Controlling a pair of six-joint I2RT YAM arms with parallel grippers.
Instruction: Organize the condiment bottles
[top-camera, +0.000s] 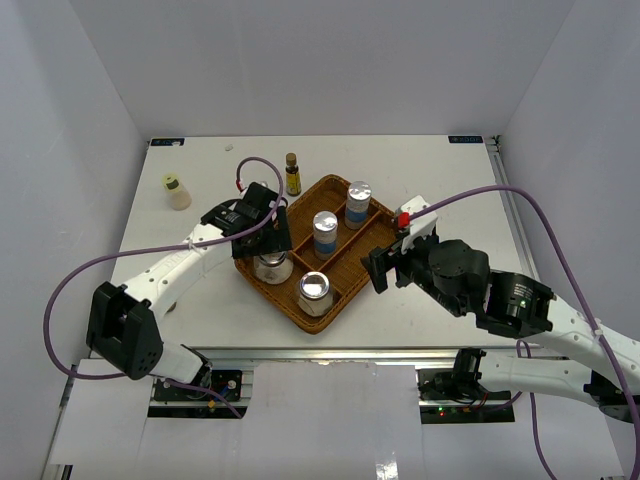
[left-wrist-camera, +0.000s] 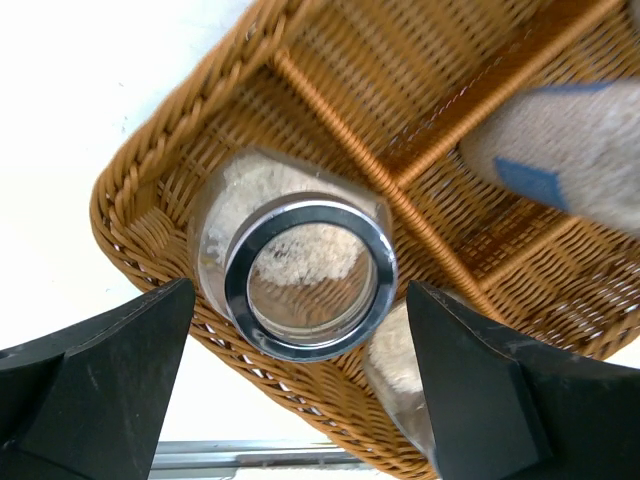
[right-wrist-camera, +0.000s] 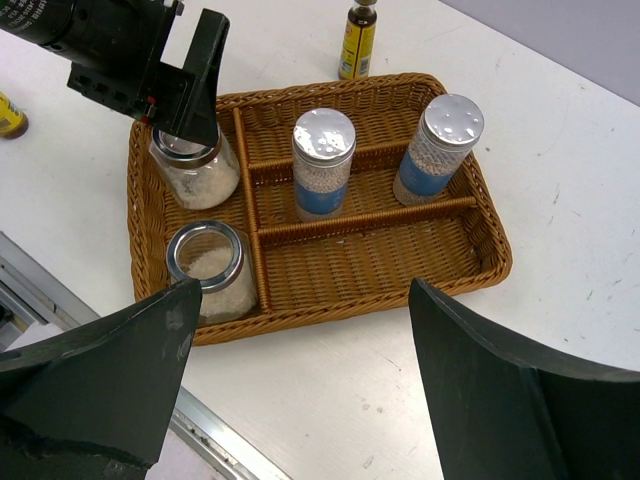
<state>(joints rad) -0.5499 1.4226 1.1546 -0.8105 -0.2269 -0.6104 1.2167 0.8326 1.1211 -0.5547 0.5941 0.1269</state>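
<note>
A brown woven divided tray (top-camera: 345, 290) holds two squat silver-lidded glass jars (top-camera: 272, 266) (top-camera: 314, 292) and two silver-capped blue-labelled cylinders (top-camera: 325, 233) (top-camera: 358, 203). My left gripper (top-camera: 271, 243) is open and hovers over the far jar (left-wrist-camera: 310, 280), its fingers either side of the lid without touching. My right gripper (top-camera: 382, 268) is open and empty beside the tray's right edge. A slim amber bottle (top-camera: 293, 175) stands on the table behind the tray. A yellow-capped bottle (top-camera: 177, 192) stands far left. No pink-capped bottle is in view.
The tray's long near compartment (right-wrist-camera: 370, 255) holds nothing. In the right wrist view the left gripper (right-wrist-camera: 190, 90) covers part of the far jar (right-wrist-camera: 195, 170). The table's metal front rail (top-camera: 330, 352) runs just below the tray.
</note>
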